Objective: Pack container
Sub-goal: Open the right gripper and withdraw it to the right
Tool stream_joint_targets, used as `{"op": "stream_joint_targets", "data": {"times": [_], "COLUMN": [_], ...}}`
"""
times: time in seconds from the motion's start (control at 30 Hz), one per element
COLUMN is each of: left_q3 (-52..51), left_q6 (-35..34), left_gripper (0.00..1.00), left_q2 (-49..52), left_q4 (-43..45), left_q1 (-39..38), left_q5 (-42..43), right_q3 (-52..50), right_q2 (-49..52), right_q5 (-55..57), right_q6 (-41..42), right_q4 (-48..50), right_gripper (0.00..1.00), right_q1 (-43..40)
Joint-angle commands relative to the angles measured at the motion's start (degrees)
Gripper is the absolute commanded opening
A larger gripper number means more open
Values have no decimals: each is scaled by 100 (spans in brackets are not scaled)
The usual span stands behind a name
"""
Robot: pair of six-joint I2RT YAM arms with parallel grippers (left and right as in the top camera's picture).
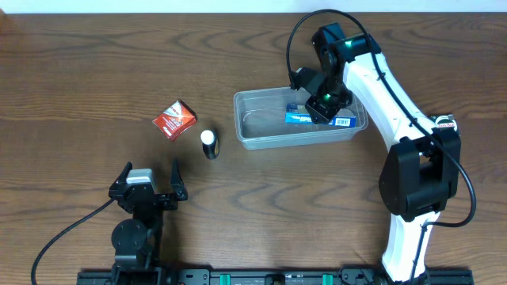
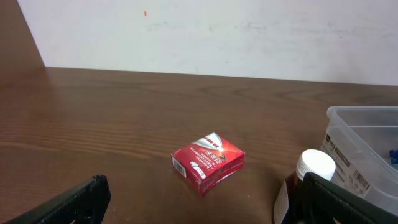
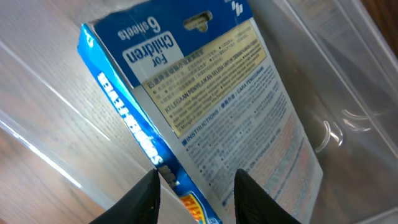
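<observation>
The clear container [image 1: 261, 142] stands at the middle right of the table. A blue carton [image 1: 305, 117] lies inside it at its right end. My right gripper [image 1: 323, 107] hangs over that carton; in the right wrist view its fingers [image 3: 196, 193] are apart, straddling the blue carton's [image 3: 211, 106] side edge, with the container's wall [image 3: 348, 74] behind. My left gripper [image 1: 150, 165] is open and empty at the front left. In its wrist view the fingers [image 2: 199, 205] frame a small red box [image 2: 208, 163], and the container's corner [image 2: 367, 137] shows at the right.
The small red box [image 1: 174, 119] lies left of the container. A dark bottle with a white cap [image 1: 209, 144] lies between them, also shown in the left wrist view [image 2: 314, 167], close to the left gripper's right finger.
</observation>
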Motion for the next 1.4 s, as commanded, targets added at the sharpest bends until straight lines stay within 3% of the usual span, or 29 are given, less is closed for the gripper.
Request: {"op": "stream_joint_targets", "data": {"times": [0.0,0.17,0.43,0.47,0.53,0.6,0.67,1.03,1.23,1.27,1.3,1.33,1.37], "left_q3": [-181,-181,-181,-181,-181,-181,-181,-181,-181,-181,-181,-181,-181], "left_q6": [98,98,98,98,98,98,98,98,98,98,98,98,98], "left_gripper": [98,98,98,98,98,98,98,98,98,98,98,98,98], "left_q2": [-35,-35,-35,-35,-35,-35,-35,-35,-35,-35,-35,-35,-35], "left_q4": [-83,-83,-83,-83,-83,-83,-83,-83,-83,-81,-83,-83,-83], "left_q1": [39,39,39,39,39,39,39,39,39,39,39,39,39], "left_q5": [61,61,61,61,61,61,61,61,61,61,61,61,61], "right_q3": [-4,-4,-4,-4,-4,-4,-4,-4,-4,-4,-4,-17,-61], "right_q2": [-188,-188,-188,-188,-188,-188,-232,-918,-927,-927,-925,-920,-920], "right_q5": [225,238,-376,-417,-411,-413,-420,-1178,-1355,-1580,-1648,-1569,-1419], "right_q6": [-232,-195,892,979,1095,1113,1204,1670,1749,1749,1746,1746,1749], "right_q4": [0,-28,-22,-17,4,44,96,328,-251,-278,-275,-275,-275], "right_gripper": [37,38,34,38,57,70,99,99,99,86,61,25,4], "right_q1": [-37,-37,-37,-37,-37,-50,-114,-1298,-2116,-2238,-2345,-2422,-2487]}}
